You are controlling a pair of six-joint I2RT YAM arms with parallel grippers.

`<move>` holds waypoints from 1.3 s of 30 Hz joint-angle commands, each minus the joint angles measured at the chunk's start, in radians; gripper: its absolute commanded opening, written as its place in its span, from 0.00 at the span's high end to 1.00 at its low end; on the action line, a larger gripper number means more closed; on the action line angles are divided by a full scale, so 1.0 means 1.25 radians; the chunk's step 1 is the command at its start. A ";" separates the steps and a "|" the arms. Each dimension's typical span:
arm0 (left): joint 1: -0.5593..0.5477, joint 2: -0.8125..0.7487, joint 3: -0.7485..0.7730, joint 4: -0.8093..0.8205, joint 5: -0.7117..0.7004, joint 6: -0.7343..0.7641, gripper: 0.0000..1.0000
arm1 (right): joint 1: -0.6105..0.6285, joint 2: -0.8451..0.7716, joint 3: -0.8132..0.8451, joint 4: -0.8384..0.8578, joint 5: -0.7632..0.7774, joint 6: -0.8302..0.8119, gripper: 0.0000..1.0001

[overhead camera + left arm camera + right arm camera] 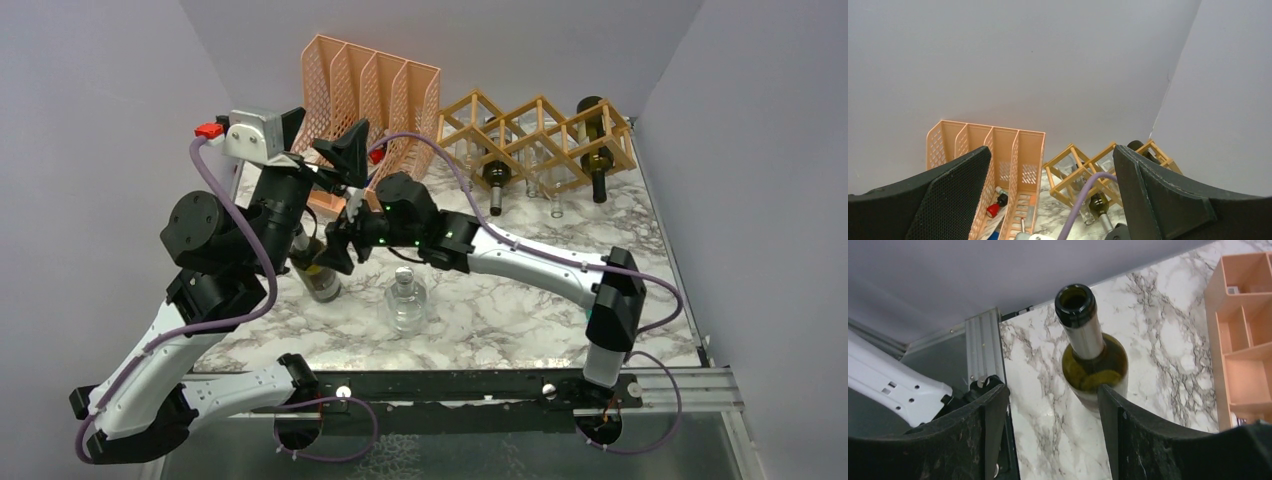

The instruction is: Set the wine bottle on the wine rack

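Observation:
A dark green wine bottle (pixel 320 276) with an open mouth stands on the marble table at the left, next to the left arm. In the right wrist view the wine bottle (pixel 1093 365) stands just beyond my fingertips, part of its body behind the right finger (pixel 1133 435). My right gripper (pixel 338 248) is open and empty beside the bottle, and also shows in the right wrist view (pixel 1053 407). My left gripper (pixel 322 140) is open and empty, raised high above the bottle and pointing at the back wall (pixel 1053 170). The light-wood wine rack (pixel 540 135) stands at the back right.
The rack (pixel 1088 170) holds two dark bottles (pixel 598 150) and clear ones. A peach-orange mesh file organiser (pixel 365 95) stands to its left, with small items inside (pixel 993 207). A small clear glass bottle (pixel 405 300) stands mid-table near the front. Walls close in on the left, the back and the right.

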 commanded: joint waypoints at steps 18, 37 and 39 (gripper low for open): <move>0.002 -0.054 0.006 -0.018 -0.011 -0.003 0.02 | 0.054 0.232 0.239 0.075 0.145 -0.089 0.39; 0.002 -0.054 0.003 -0.025 -0.019 -0.003 0.02 | 0.073 0.158 0.163 0.184 0.236 -0.198 0.96; 0.002 -0.053 0.003 -0.024 -0.021 -0.003 0.02 | 0.073 0.127 0.144 0.196 0.250 -0.198 0.98</move>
